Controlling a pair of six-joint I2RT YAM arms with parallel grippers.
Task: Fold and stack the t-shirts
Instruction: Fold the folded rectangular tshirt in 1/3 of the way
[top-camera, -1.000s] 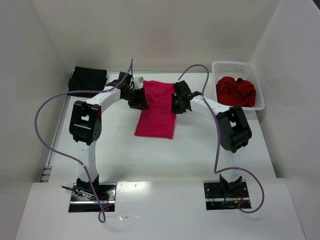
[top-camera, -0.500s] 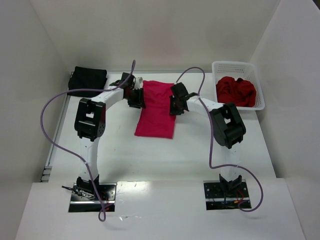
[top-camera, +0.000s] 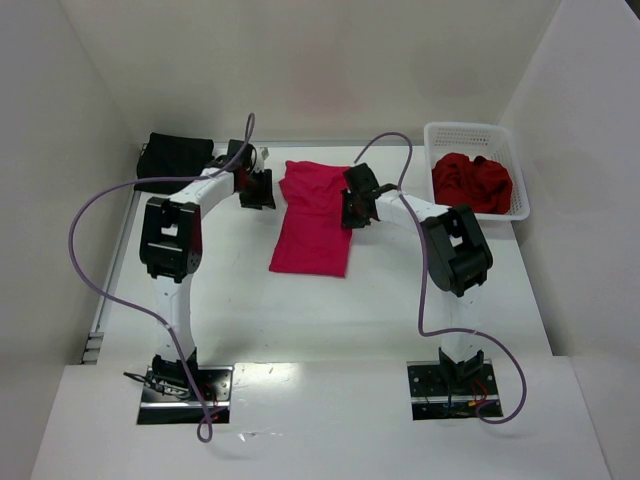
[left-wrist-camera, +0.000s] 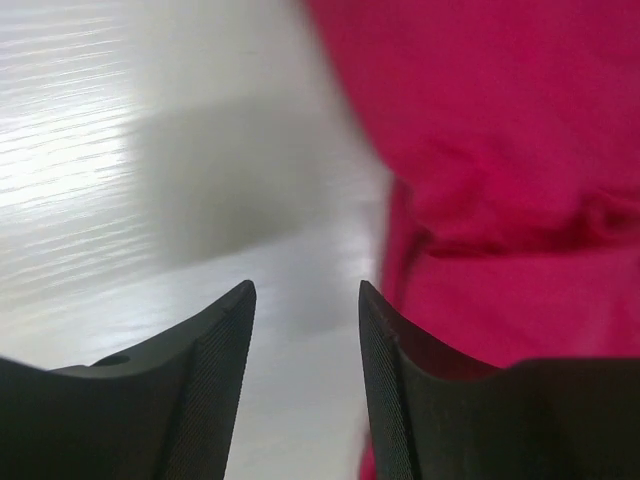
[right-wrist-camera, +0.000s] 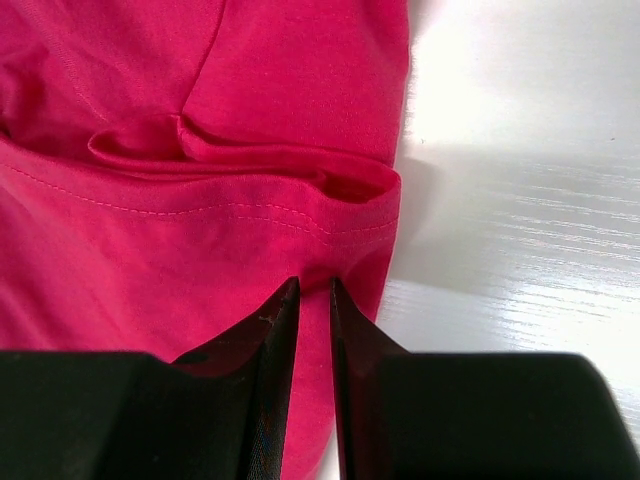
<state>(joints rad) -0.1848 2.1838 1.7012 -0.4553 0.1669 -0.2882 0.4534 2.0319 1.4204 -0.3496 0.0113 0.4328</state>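
Left hand (left-wrist-camera: 306, 292): jaws at a medium gap, nothing between them, bare white table (left-wrist-camera: 90, 150) under the tips. It sits just left of the bright crimson-pink cloth t-shirt (top-camera: 312, 228), and looks clear of it in the top view.

Right hand (right-wrist-camera: 313, 288): jaws at a narrow slit over the shirt's right edge, next to a doubled hem fold. You can't tell from here whether cloth is pinched or just lying behind the tips.

The shirt lies mid-frame in the top view as a long rectangle, upper end rumpled. Folded black cloth t-shirt (top-camera: 175, 158) is upper left. Crumpled dark red t-shirts (top-camera: 472, 182) sit in the white plastic lattice basket (top-camera: 475, 129), upper right.

Risks, my read:
- Only one side looks engaged, so if you pull with the right, the shirt likely skews or drags instead of folding.
- A thin pinch may slip off, or catch both layers and open the fold.
- If the left comes in low, it may shove the edge into a wrinkle.
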